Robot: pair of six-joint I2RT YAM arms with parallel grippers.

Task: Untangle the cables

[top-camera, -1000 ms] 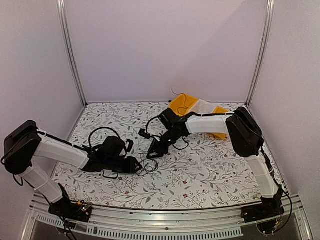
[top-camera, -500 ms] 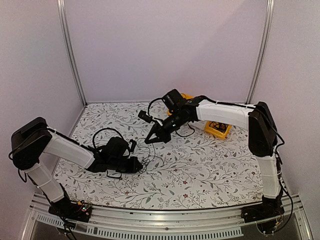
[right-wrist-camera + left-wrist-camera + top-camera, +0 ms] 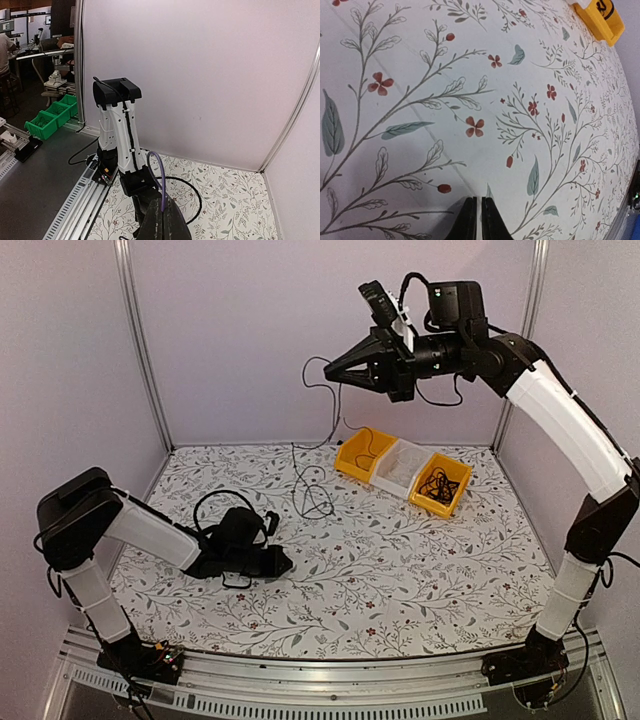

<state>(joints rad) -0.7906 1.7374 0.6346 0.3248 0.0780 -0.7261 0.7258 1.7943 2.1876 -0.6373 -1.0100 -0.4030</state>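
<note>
Aloft, right tool [image 3: 312,368] pinches dangling cable [image 3: 297,472]; left tool [image 3: 288,562] low.

**Inspector:** State the surface finish.

**Operator:** I read the desk [image 3: 420,580] as white, printed with thin grey stems, grey-green leaves and small red flowers.

**Inspector:** Containers?

**Operator:** The left bin [image 3: 352,466] and right bin [image 3: 452,503] are yellow. The middle bin [image 3: 400,468] is cloudy white. The cables [image 3: 440,486] are black.

**Inspector:** The machine?

**Operator:** I see white shells with black joints on the left arm [image 3: 150,535] and right arm [image 3: 565,420]. The left claw [image 3: 476,220] and right claw [image 3: 312,367] are black. The walls [image 3: 250,330] are pale lilac-white and the front rail [image 3: 330,680] is silver. Outside the cell I note green crates [image 3: 50,116].
</note>
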